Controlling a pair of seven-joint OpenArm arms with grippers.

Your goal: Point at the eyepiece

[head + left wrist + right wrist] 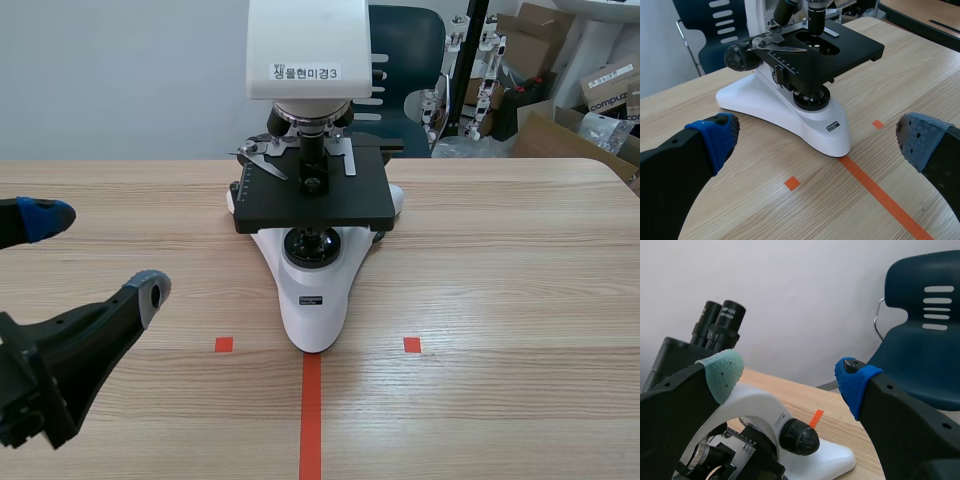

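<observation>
Hovering high by the microscope [310, 280], fingers apart, the right gripper [790, 375] looks set to point at the eyepiece [727, 315] just ahead atop it; left gripper [100, 255] sits low over the table [500, 300], fingers also apart.

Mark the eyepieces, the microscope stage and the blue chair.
eyepieces [726, 325]: right wrist view, on the nearer eyepiece's black barrel.
microscope stage [350, 200]: scene view, on its bare black top.
blue chair [920, 360]: right wrist view, on the backrest below the slots.
</observation>
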